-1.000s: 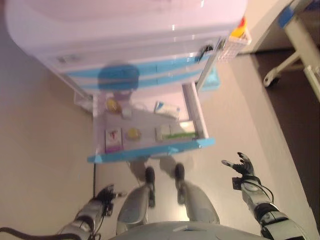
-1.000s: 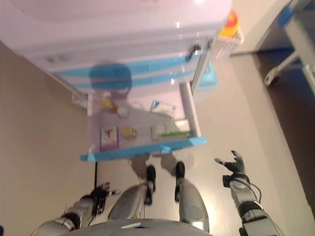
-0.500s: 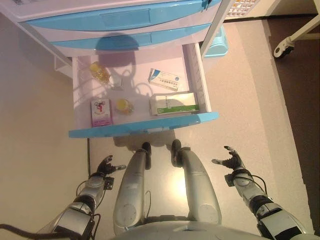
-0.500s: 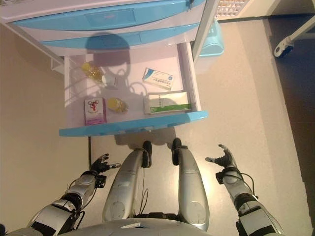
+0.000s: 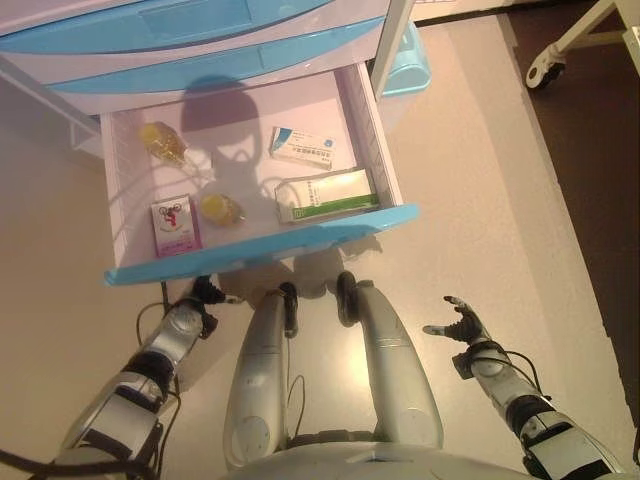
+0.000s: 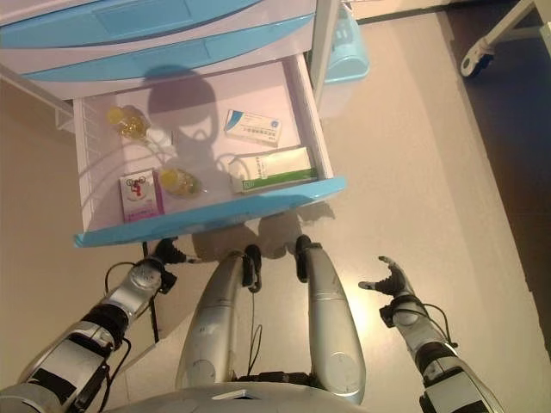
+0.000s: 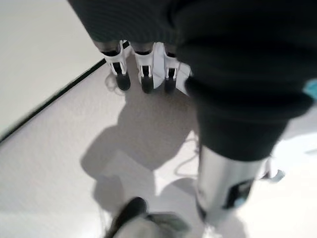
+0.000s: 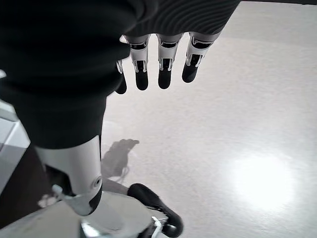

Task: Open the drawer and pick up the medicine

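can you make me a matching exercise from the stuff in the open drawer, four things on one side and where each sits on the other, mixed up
Things:
1. pink box
2. long green and white box
3. blue and white box
4. yellow bottle

Places in the drawer:
A. back left corner
B. front left, by the blue front panel
C. back, right of the middle
D. front right, along the right wall

Pairs: 1-B, 2-D, 3-C, 4-A

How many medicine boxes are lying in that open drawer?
3: a white and blue box at the back, a long white and green box near the front right, and a small pink box at the front left. None looks hidden.
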Tool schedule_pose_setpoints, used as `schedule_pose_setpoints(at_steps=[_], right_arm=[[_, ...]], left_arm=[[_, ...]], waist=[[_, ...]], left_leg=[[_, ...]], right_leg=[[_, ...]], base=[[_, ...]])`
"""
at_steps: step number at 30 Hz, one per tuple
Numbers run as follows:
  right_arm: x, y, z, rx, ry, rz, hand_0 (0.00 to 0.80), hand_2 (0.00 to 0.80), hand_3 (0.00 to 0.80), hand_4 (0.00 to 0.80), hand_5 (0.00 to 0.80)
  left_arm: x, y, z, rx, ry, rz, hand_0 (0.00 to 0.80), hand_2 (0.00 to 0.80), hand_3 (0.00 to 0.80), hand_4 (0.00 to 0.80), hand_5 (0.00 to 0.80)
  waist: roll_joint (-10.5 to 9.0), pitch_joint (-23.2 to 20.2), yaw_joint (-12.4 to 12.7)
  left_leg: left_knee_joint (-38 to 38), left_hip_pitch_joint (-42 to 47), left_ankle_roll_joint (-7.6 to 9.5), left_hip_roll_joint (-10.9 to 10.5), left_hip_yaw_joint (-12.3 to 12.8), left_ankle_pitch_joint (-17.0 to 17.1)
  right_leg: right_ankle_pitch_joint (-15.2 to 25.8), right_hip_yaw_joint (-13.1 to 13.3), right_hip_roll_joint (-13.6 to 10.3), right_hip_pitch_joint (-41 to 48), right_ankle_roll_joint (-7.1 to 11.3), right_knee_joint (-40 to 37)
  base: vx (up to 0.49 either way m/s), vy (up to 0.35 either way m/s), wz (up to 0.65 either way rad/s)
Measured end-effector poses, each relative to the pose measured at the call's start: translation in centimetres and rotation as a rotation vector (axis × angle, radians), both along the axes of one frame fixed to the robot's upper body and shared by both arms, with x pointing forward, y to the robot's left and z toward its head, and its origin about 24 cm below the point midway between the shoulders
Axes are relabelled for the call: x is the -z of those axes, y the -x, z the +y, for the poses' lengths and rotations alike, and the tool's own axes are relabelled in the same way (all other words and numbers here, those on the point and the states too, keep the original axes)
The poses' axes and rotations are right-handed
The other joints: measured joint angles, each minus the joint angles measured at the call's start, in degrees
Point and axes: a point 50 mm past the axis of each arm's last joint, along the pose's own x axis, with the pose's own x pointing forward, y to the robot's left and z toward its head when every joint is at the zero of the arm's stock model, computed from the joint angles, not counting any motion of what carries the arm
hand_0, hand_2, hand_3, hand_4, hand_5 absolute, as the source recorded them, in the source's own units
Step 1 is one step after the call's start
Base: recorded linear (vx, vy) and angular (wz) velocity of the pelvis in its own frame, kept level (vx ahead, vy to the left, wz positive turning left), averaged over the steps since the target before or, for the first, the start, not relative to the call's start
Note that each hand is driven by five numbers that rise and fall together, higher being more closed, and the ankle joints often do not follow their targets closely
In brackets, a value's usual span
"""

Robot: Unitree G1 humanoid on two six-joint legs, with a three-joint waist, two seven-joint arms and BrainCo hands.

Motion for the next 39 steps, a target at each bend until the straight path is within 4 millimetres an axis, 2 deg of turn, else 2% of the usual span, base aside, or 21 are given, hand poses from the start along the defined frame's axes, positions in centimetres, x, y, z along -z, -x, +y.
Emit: schedule_pose_setpoints(at_steps=[4, 7, 13, 18, 22, 25, 31, 39], right_arm=[[-0.1, 0.7, -1.4, 0.015, 0.035, 0.019, 0.000, 0.000, 0.000, 0.000, 0.000], [-0.1, 0.8, -1.5, 0.017, 0.038, 0.022, 0.000, 0.000, 0.000, 0.000, 0.000], [-0.1, 0.8, -1.6, 0.013, 0.040, 0.020, 0.000, 0.000, 0.000, 0.000, 0.000], [-0.2, 0.7, -1.2, -0.024, 0.045, 0.015, 0.000, 0.000, 0.000, 0.000, 0.000], [-0.5, 0.3, -0.8, -0.048, 0.045, 0.000, 0.000, 0.000, 0.000, 0.000, 0.000], [-0.8, 0.0, -0.6, -0.065, 0.047, -0.016, 0.000, 0.000, 0.000, 0.000, 0.000], [-1.3, -0.9, -0.4, -0.088, 0.062, -0.039, 0.000, 0.000, 0.000, 0.000, 0.000], [-1.5, -1.3, -0.1, -0.102, 0.064, -0.050, 0.000, 0.000, 0.000, 0.000, 0.000]], left_arm=[[-1.8, -0.8, 0.7, 0.025, -0.040, -0.035, 0.000, 0.000, 0.000, 0.000, 0.000], [-3.5, -1.5, 1.8, 0.019, -0.081, -0.060, 0.000, 0.000, 0.000, 0.000, 0.000], [-7.6, -3.6, 3.8, -0.029, -0.131, -0.131, 0.000, 0.000, 0.000, 0.000, 0.000], [-12.7, -6.0, 5.7, -0.144, -0.137, -0.220, 0.000, 0.000, 0.000, 0.000, 0.000], [-17.3, -7.7, 6.6, -0.244, -0.059, -0.327, 0.000, 0.000, 0.000, 0.000, 0.000], [-19.5, -8.2, 7.5, -0.340, -0.029, -0.379, 0.000, 0.000, 0.000, 0.000, 0.000], [-19.8, -7.5, 9.2, -0.490, -0.010, -0.379, 0.000, 0.000, 0.000, 0.000, 0.000], [-20.6, -7.8, 9.0, -0.515, 0.060, -0.431, 0.000, 0.000, 0.000, 0.000, 0.000]], waist=[[1.82, 1.24, -0.01], [2.62, 2.03, -0.11], [2.67, 2.23, -1.52], [2.34, 2.41, -2.86], [1.56, 2.84, -3.87], [0.90, 3.17, -4.96], [0.22, 3.51, -5.51], [-0.69, 3.47, -4.65]], left_leg=[[0.00, 0.00, 0.10, -0.01, 0.41, -0.20], [0.00, 0.23, 0.30, -0.02, 0.76, -0.09], [0.00, 0.61, 0.32, 0.05, 1.07, -0.07], [0.13, 0.80, 0.46, 0.61, 2.32, -0.17], [0.15, 0.76, 0.58, 0.87, 2.73, -0.27], [0.23, 0.28, 0.63, 0.99, 2.76, -0.47], [1.25, -0.27, 0.54, 1.85, 2.87, -1.40], [1.76, -0.62, 0.50, 1.81, 2.15, -1.44]], right_leg=[[-0.07, 0.27, -0.04, -0.21, 0.01, 0.34], [-0.26, 0.49, -0.02, -0.22, 0.00, 0.66], [-0.23, 0.99, 0.34, -0.16, 0.04, 0.86], [0.03, 2.04, 1.02, -0.26, 0.45, 0.82], [0.18, 2.55, 1.39, -0.42, 0.68, 0.71], [0.22, 2.84, 1.72, -0.80, 0.73, 0.58], [0.37, 2.99, 2.63, -1.11, 0.95, 0.56], [0.37, 2.68, 2.85, -1.00, 0.98, 0.45]], base=[[0.026, 0.054, -0.02], [0.018, 0.066, -0.01], [0.009, 0.082, -0.04], [-0.017, 0.073, -0.09], [-0.038, 0.050, -0.06], [-0.019, 0.020, -0.05], [-0.021, 0.039, -0.06], [-0.009, -0.036, 0.02]])
